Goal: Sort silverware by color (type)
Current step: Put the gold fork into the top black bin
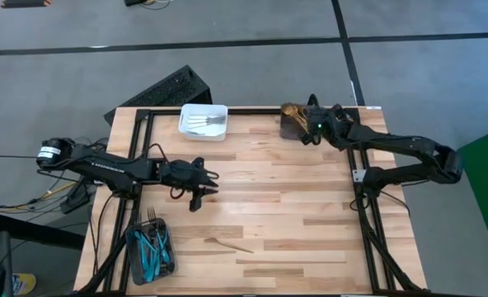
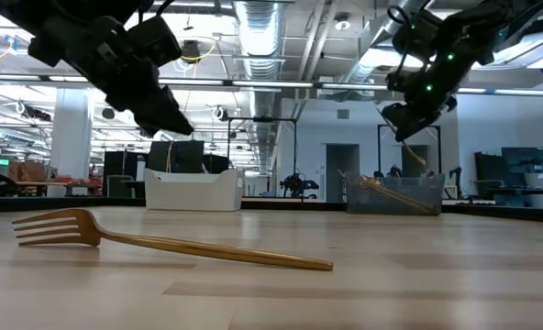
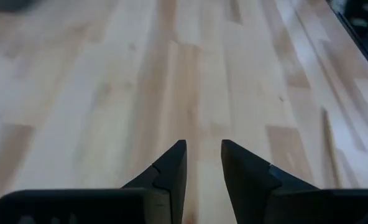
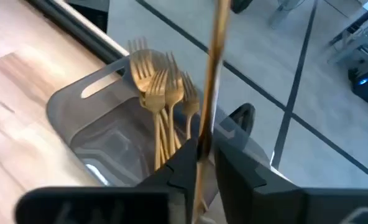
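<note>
A gold fork [image 2: 180,246] lies flat on the wooden table, toward the near edge [image 1: 227,244]. My left gripper [image 3: 204,162] hovers open over the table's left middle [image 1: 209,188], with nothing between its fingers. My right gripper [image 4: 206,165] is at the far right, above a dark grey bin [image 1: 292,124] that holds several gold forks [image 4: 159,87]. It is shut on a gold piece of silverware [image 4: 214,74]. Which kind of piece it is does not show. My right gripper pinches the gold piece's thin shaft [image 4: 204,134] between its two fingers. The fingers slant down from the table's right toward the bin. The piece sticks out past the fingertips [image 2: 420,154] and hangs clear above the gold forks in the bin.
A white bin [image 1: 204,121] with silver pieces stands at the far middle. A dark bin [image 1: 151,252] with blue-handled pieces sits at the near left corner. Black frame rails [image 1: 368,206] run along both table sides. Bare wood lies in the table's middle.
</note>
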Tool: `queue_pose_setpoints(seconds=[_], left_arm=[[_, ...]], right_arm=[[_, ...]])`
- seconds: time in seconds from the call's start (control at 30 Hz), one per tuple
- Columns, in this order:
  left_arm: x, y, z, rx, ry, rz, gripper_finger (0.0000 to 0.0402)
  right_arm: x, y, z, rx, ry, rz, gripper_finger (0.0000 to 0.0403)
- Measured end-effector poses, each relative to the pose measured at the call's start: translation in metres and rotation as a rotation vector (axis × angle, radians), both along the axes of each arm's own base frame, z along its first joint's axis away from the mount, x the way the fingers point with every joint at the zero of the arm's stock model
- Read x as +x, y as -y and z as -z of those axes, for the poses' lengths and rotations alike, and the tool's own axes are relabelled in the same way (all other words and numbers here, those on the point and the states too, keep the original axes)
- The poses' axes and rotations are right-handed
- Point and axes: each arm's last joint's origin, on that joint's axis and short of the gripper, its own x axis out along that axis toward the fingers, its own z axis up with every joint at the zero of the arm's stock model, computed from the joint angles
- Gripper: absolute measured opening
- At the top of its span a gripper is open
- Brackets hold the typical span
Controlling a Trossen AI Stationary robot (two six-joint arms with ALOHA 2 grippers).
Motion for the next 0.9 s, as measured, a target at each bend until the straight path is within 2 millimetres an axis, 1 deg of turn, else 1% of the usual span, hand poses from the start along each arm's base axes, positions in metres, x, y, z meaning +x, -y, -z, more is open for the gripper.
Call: queue_pose_setpoints(seconds=[0.13,0.23,0.33,0.43,0.53,0.6,0.73,0.83,0.9], left_arm=[[0.000,0.007,0.005,-0.008,-0.025,0.041,0.0087],[0.000,0.014,0.003,-0.008,-0.011,0.072,0.0087],[-0.001,0.021,0.004,0.014,-0.011,0.108,0.0087],[0.000,0.030,0.008,0.084,-0.025,0.172,0.0087],[0.002,0.039,0.018,0.129,-0.062,0.219,0.0087],[0.008,0.047,0.027,0.125,-0.069,0.251,0.0087],[0.019,0.066,0.046,0.080,-0.049,0.366,0.0087],[0.022,0.081,0.059,0.033,-0.071,0.444,0.0087],[0.020,0.091,0.063,-0.007,-0.102,0.486,0.0087]], right_arm=[[-0.005,0.007,0.000,0.000,-0.003,0.023,0.0114],[-0.007,0.010,0.000,0.013,0.011,0.032,0.0154],[-0.005,0.006,0.001,0.071,0.100,0.046,0.0190],[0.003,-0.003,0.003,0.200,0.242,-0.004,0.0209],[0.014,-0.022,0.006,0.350,0.328,-0.094,0.0211],[0.022,-0.040,0.006,0.387,0.335,-0.150,0.0206],[0.033,-0.076,0.005,0.382,0.340,-0.239,0.0196],[0.037,-0.099,0.005,0.365,0.348,-0.271,0.0190],[0.038,-0.111,0.005,0.355,0.360,-0.284,0.0189]])
